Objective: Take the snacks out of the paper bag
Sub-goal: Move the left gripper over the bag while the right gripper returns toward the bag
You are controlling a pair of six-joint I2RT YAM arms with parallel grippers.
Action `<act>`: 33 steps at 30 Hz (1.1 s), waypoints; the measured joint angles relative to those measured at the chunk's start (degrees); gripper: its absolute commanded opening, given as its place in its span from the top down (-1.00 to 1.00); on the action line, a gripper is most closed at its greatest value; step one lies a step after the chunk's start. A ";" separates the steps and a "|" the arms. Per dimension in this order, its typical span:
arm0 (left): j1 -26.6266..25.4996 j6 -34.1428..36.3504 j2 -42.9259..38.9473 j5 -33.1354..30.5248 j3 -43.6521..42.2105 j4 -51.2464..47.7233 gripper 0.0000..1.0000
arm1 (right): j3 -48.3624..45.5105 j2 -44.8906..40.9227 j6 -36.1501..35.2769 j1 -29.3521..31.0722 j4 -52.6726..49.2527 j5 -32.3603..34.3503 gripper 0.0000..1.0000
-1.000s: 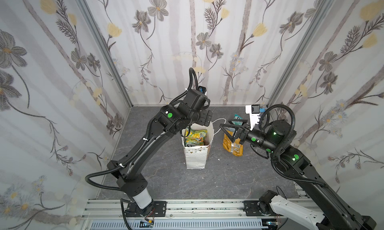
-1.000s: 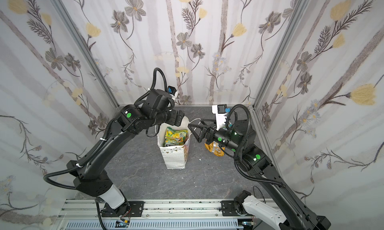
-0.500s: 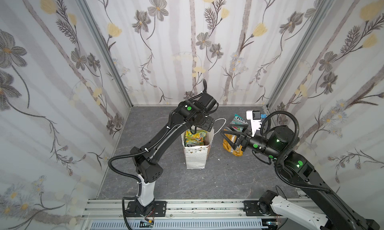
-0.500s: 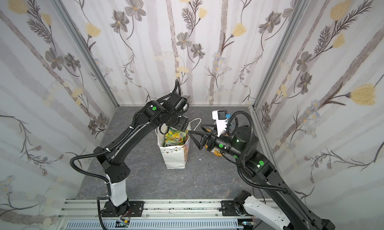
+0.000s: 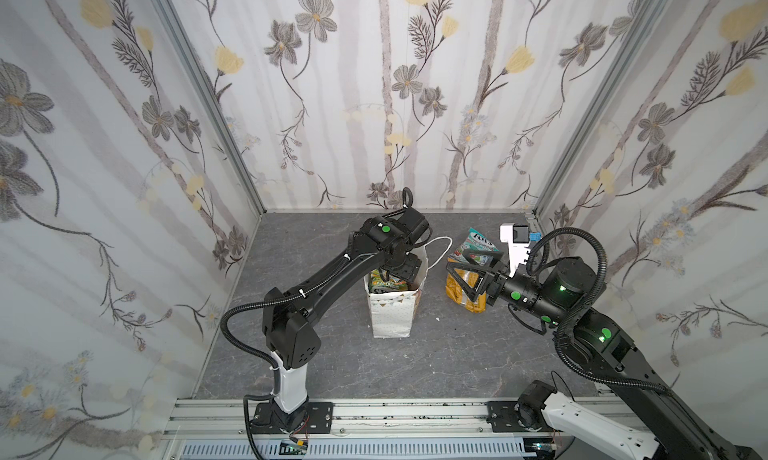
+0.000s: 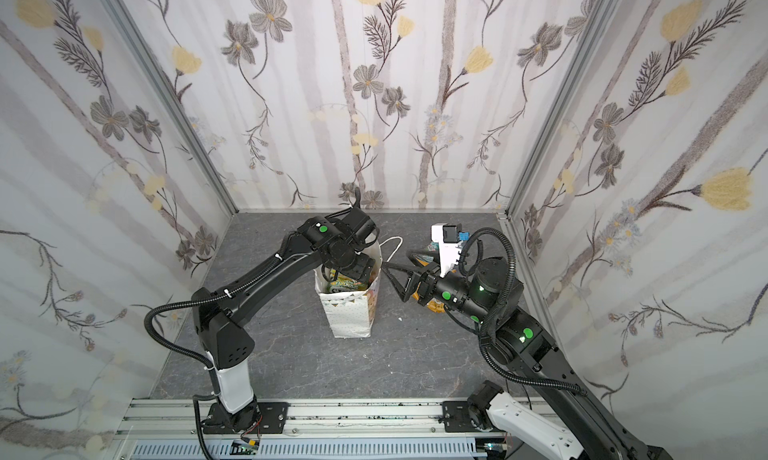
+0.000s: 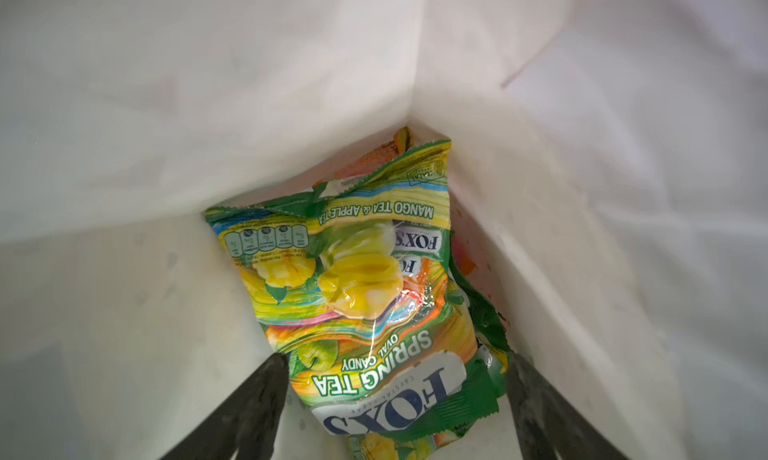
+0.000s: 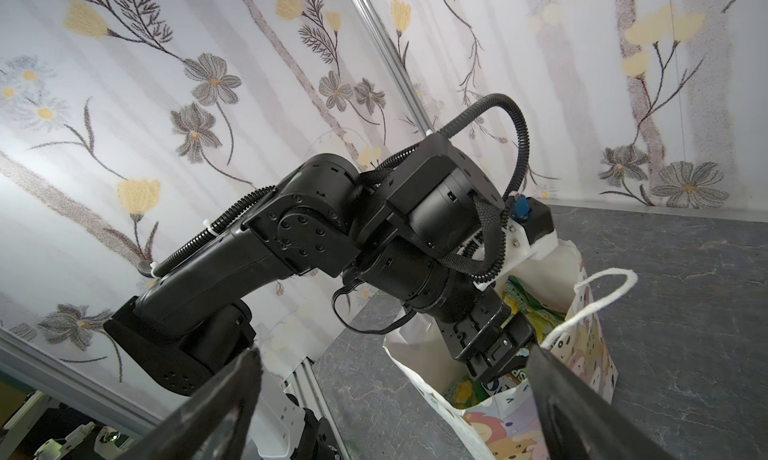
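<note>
The white paper bag [image 5: 392, 312] [image 6: 351, 317] stands upright mid-table. My left gripper [image 7: 397, 360] reaches down into its mouth, open, with a black finger on either side of a yellow-green FOX'S snack packet [image 7: 361, 279] [image 5: 384, 286], not closed on it. More snacks lie under that packet, showing orange-red [image 7: 464, 262] and yellow [image 7: 374, 447]. My right gripper [image 5: 457, 260] [image 8: 392, 352] hovers open and empty just right of the bag. Beneath it on the table lie an orange chip bag [image 5: 463, 298] and a teal FOX'S packet [image 5: 478, 239].
The bag's white cord handle [image 5: 436, 250] [image 8: 598, 296] loops out toward the right gripper. Its colourful side panel [image 8: 503, 429] faces the right wrist camera. Flowered walls close in on three sides; a metal rail [image 5: 374, 412] runs along the front edge.
The left arm has swung over and lowered its gripper into the bag's mouth, jaws narrowing a little. The right gripper has shifted slightly away from the bag, still open.
</note>
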 measured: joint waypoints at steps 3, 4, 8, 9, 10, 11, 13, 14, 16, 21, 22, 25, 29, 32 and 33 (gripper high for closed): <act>0.07 -0.37 0.00 0.44 -1.77 0.87 -0.67 | 0.00 0.00 0.11 0.00 0.04 -0.02 -0.99; 0.07 -0.46 0.00 0.46 -2.43 1.31 -0.67 | 0.00 0.00 0.17 0.00 0.04 -0.02 -0.99; 0.11 -0.63 -0.02 1.51 -5.01 2.67 -0.72 | 0.00 -0.07 0.31 0.00 0.04 -0.02 -0.99; 0.13 -0.70 -0.02 1.64 -5.51 2.95 -0.75 | 0.00 -0.13 0.33 0.00 0.04 -0.02 -0.99; 0.20 -0.72 0.00 1.75 -5.86 3.23 -0.78 | 0.00 -0.15 0.68 0.00 0.04 -0.02 -0.99; 0.26 -0.72 0.04 1.75 -6.12 3.54 -0.81 | 0.00 -0.15 0.68 0.00 0.04 -0.02 -0.99; 0.48 -0.72 0.44 1.75 -6.62 4.39 -0.87 | 0.00 -0.15 0.70 0.00 0.04 -0.02 -0.99; 0.59 -0.72 0.66 1.75 -6.91 4.76 -0.90 | 0.00 -0.15 0.70 0.00 0.04 -0.02 -0.99; 0.72 -0.72 1.31 1.75 -7.45 5.20 -0.92 | 0.00 -0.15 0.70 0.00 0.04 -0.02 -0.99; 0.72 -0.72 2.21 1.36 -9.35 6.73 -0.92 | 0.02 0.02 0.70 0.00 0.04 0.00 -0.99; 0.74 -0.72 2.27 1.25 -9.97 7.26 -0.90 | 0.02 0.11 0.70 0.00 0.04 0.00 -0.99; 0.81 -0.74 2.43 0.83 -11.52 8.55 -0.83 | 0.02 0.39 0.70 0.00 0.04 0.00 -0.99; 0.92 -1.27 2.49 -0.04 -13.86 10.47 -0.65 | 0.02 0.61 0.70 0.07 0.04 0.00 -0.99; 0.92 -2.10 2.23 -0.92 -15.89 12.46 -0.36 | 0.02 0.63 0.70 0.07 0.04 0.02 -0.99; 0.92 -2.32 2.05 -1.14 -16.35 13.00 -0.24 | 0.02 0.63 0.70 0.07 0.04 0.26 -0.99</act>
